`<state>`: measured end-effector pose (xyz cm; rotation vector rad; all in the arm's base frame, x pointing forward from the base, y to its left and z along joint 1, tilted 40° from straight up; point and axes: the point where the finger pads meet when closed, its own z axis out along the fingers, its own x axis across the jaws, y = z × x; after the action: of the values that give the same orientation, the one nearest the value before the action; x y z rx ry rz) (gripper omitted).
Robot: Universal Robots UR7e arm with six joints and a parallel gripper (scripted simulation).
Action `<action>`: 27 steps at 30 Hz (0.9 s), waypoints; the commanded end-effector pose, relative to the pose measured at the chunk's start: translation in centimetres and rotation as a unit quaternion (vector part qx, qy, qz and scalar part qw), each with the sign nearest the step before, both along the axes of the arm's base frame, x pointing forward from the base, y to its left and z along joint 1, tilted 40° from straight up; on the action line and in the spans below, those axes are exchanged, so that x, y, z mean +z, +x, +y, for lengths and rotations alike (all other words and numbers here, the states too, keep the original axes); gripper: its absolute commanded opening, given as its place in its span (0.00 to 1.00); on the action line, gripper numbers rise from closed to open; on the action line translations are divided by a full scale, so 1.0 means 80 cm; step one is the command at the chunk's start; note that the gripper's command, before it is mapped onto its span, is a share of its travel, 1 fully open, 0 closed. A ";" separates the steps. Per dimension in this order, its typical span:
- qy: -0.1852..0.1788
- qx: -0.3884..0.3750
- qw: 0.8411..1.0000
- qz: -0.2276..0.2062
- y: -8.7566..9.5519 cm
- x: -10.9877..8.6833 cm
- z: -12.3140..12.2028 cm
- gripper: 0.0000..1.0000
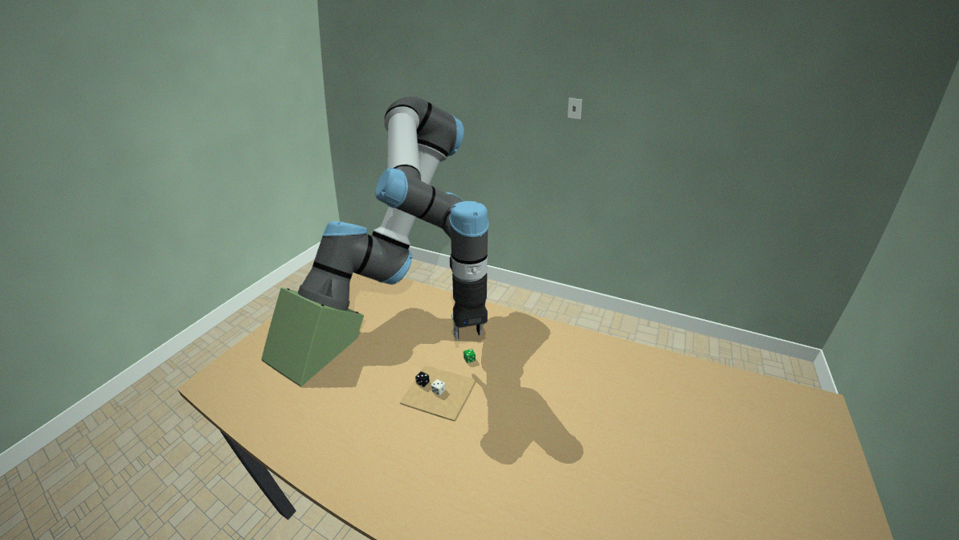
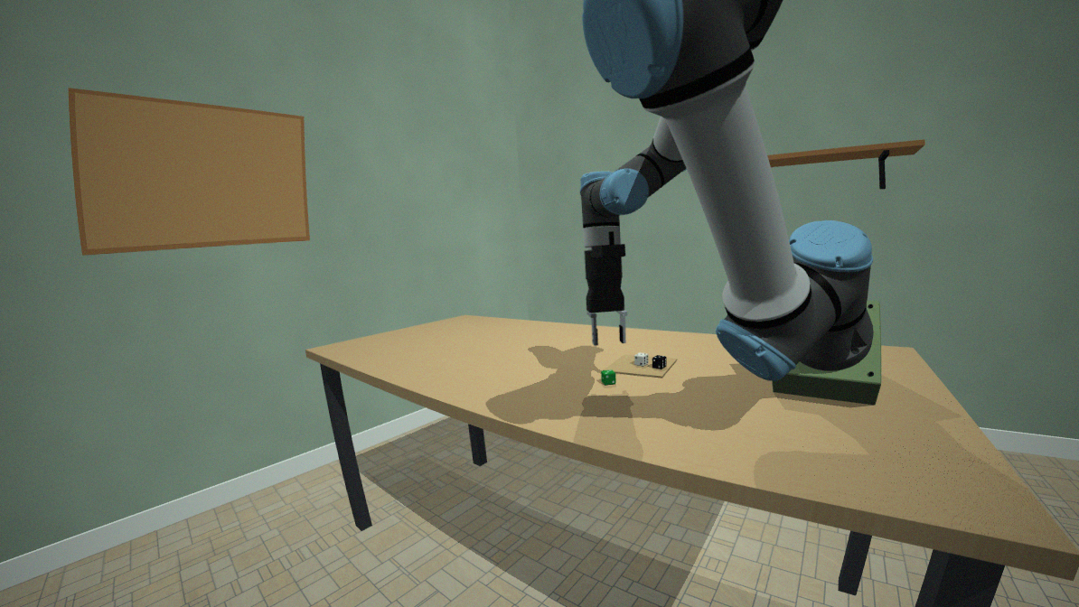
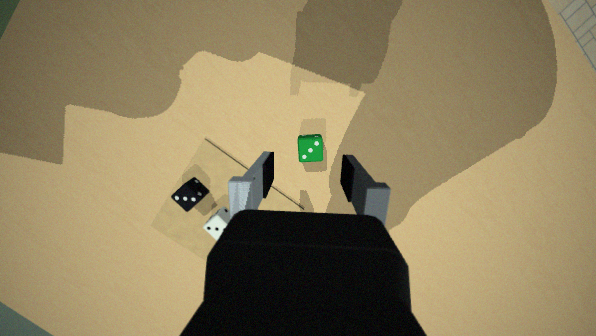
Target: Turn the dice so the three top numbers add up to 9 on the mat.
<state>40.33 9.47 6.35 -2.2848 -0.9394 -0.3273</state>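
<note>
A green die (image 3: 310, 148) lies on the bare table, off the mat, with three pips on top; it also shows in the top view (image 1: 470, 356) and the exterior view (image 2: 607, 377). A tan mat (image 1: 437, 396) holds a black die (image 1: 421, 378) with three pips up (image 3: 189, 194) and a white die (image 1: 438, 386), which the gripper body partly hides in the wrist view (image 3: 216, 225). My gripper (image 1: 469, 329) hangs open and empty above the table, a little short of the green die; the die shows just beyond the fingertips.
The arm's green base block (image 1: 308, 341) stands midway along the table's left end. The mat's near edge (image 3: 252, 173) runs under my left finger. Arm shadows fall across the table around the dice.
</note>
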 end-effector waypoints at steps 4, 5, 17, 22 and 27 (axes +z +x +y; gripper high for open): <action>-0.001 -0.008 1.000 0.005 0.001 0.000 0.000 0.79; -0.001 -0.008 1.000 0.005 0.001 0.000 0.000 0.79; -0.001 -0.008 1.000 0.005 0.001 0.000 0.000 0.79; -0.001 -0.008 1.000 0.005 0.001 0.000 0.000 0.79; -0.001 -0.008 1.000 0.005 0.001 0.000 0.000 0.79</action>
<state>40.35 9.49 6.31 -2.2939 -0.9177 -0.3190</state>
